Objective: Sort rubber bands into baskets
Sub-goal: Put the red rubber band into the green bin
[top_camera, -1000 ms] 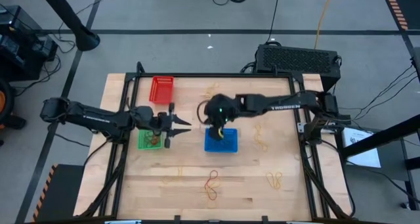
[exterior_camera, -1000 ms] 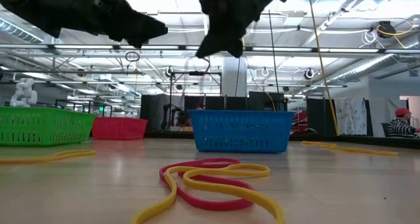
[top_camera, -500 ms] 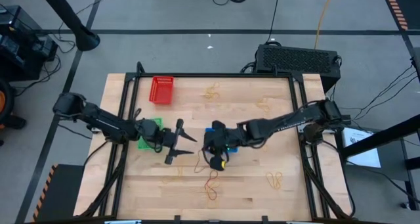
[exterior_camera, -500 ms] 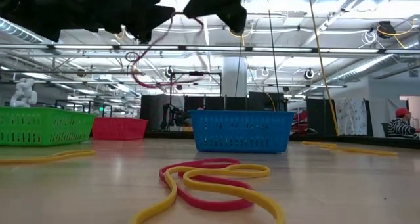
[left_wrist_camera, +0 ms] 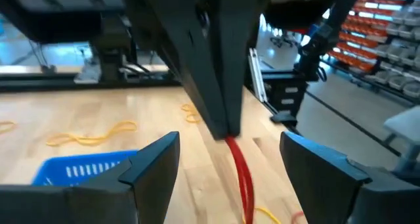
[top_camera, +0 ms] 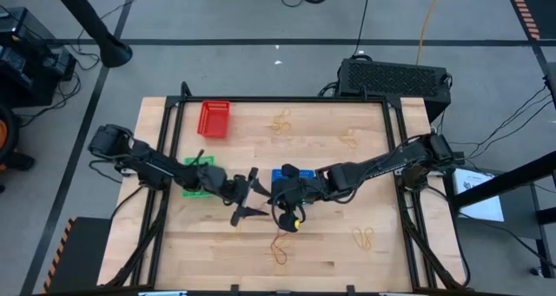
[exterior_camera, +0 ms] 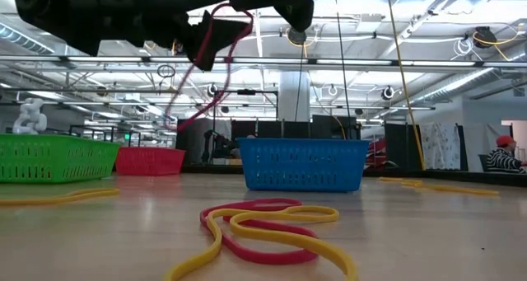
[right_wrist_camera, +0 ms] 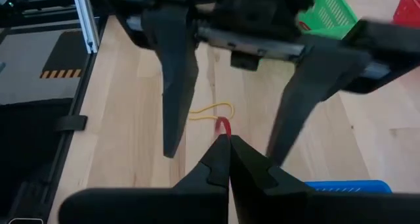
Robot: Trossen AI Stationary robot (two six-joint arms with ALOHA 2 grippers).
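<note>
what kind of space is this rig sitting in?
Probably a big industrial lab or warehouse floor: a high ceiling with exposed trusses and strip lights, orange bin shelving in the background, and a wooden work table standing on bare concrete.

On the desk [top_camera: 365, 266], three baskets: one [top_camera: 214, 119] at the far left corner, one [top_camera: 196, 176] at the left side, one [top_camera: 287, 176] mid-desk. Above the space between the latter two, left pincer [top_camera: 246, 194] faces right pincer [top_camera: 276, 195]. Rubber bands [top_camera: 280, 246] lie near the front edge.
</note>
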